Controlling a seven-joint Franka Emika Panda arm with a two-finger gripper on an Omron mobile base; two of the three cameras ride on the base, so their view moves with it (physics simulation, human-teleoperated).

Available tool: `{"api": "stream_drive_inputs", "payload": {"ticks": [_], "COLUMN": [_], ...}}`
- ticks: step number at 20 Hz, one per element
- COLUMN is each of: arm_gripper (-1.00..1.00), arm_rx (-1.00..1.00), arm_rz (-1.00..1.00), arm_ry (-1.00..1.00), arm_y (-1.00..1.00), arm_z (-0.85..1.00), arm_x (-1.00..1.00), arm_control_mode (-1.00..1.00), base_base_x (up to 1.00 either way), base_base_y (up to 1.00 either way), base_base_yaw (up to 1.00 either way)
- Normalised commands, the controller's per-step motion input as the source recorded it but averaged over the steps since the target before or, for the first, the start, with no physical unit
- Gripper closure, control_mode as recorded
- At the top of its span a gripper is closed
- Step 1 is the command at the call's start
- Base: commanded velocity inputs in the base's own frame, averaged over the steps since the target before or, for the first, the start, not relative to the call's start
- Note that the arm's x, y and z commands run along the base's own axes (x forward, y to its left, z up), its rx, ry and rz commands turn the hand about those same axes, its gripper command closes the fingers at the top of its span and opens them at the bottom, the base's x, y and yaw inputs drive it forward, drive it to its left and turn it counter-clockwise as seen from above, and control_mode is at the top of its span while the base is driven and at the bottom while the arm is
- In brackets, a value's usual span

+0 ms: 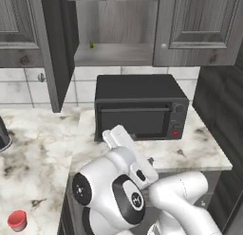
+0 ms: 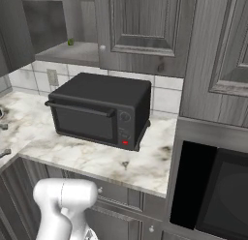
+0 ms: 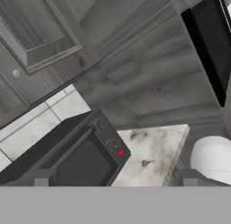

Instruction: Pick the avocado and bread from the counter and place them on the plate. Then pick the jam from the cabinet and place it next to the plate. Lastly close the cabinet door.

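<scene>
Two fingers [image 3: 40,179] apart, facing microwave [image 3: 76,155].

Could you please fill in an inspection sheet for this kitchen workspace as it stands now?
Surface: white marble-look counter, carrying a black microwave.
Job's things: dark grey wood-grain cabinet door stands open; plate, bread: nothing seen.
Clutter: small green item on the grey cabinet shelf, too small to identify; small squat red container on the counter.
Grippers: two-finger gripper open, empty.
Cables: nothing seen.
Surroundings: white tiled wall; black built-in oven.
</scene>
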Motion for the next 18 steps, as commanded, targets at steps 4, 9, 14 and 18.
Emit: {"api": "stream_drive_inputs", "payload": {"ticks": [4,9,14,18], "arm_gripper": [-1.0,-1.0,-1.0,-1.0], "arm_rx": [-0.06,-0.03,-0.02,-0.01], "arm_rz": [0.0,0.0,0.0,0.0], "arm_ry": [-0.11,-0.05,0.0,0.01], "arm_y": [0.31,0.34,0.39,0.4], "arm_z": [-0.05,-0.04,-0.09,-0.09], "arm_x": [-0.07,0.0,0.07,0.32], "arm_control_mode": [-1.0,-1.0,-1.0,-1.0], "base_base_x": [0.0,0.0,0.0,0.0], "base_base_y": [0.0,0.0,0.0,0.0], "base_base_yaw": [0.0,0.0,0.0,0.0]}}
